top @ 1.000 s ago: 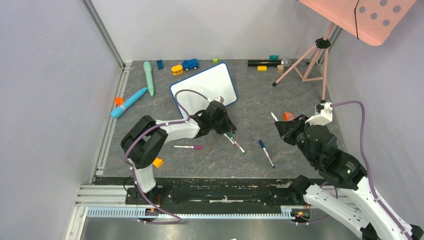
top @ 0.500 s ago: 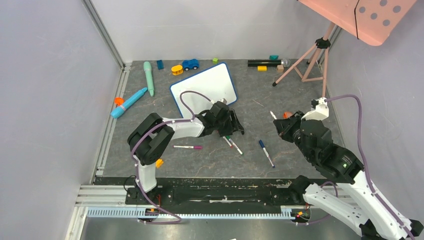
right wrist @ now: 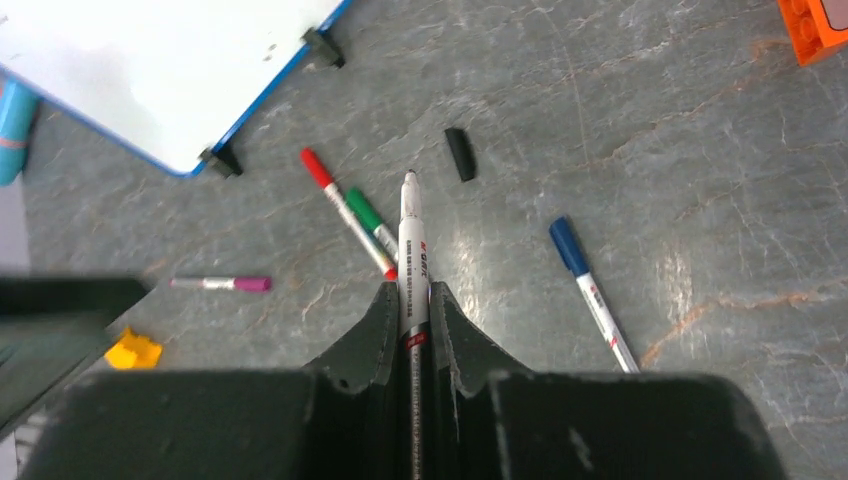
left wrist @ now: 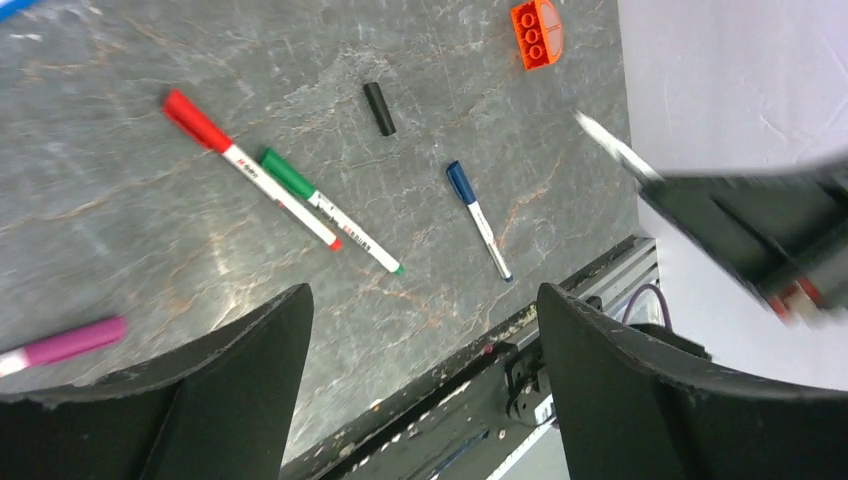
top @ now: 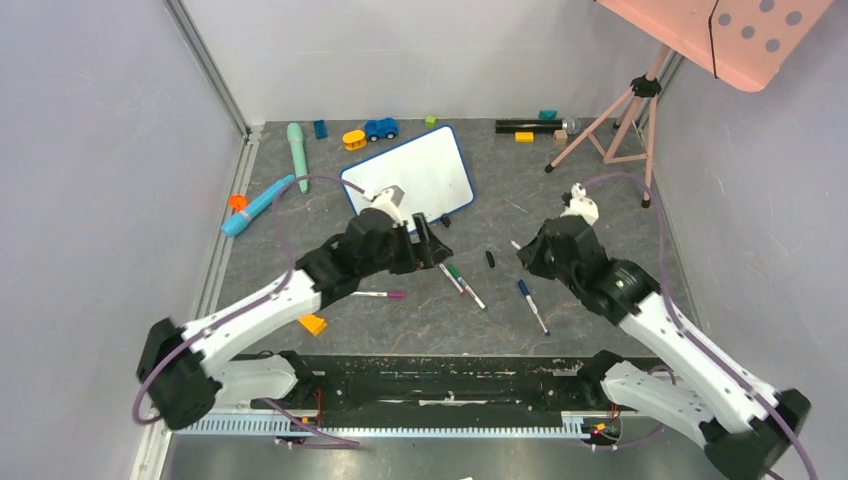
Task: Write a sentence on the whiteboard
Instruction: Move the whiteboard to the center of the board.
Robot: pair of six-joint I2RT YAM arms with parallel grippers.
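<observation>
The whiteboard [top: 420, 172] lies flat at the back centre, blue-framed with a blank white face [right wrist: 150, 60]; no sentence shows on it. My right gripper [top: 527, 252] hovers right of the board, shut on an uncapped white marker [right wrist: 410, 225] that points out ahead of the fingers [right wrist: 375, 330]. In the left wrist view that marker [left wrist: 612, 143] sticks out of the blurred right gripper. My left gripper [top: 432, 240] hangs open just below the board's near edge, nothing between its fingers [left wrist: 240, 370]. A black cap [top: 490, 258] lies on the table between the two grippers.
Red [top: 447, 273], green [top: 466, 287], blue [top: 532, 305] and pink [top: 378, 294] markers lie on the slate. A yellow block [top: 314, 324] sits front left, an orange brick [right wrist: 812, 25] to the right. Toys line the back; a pink tripod [top: 620, 120] stands back right.
My left gripper has opened and drawn back towards the board's near edge. The black cap now lies loose on the table. The right gripper moved left with the marker.
</observation>
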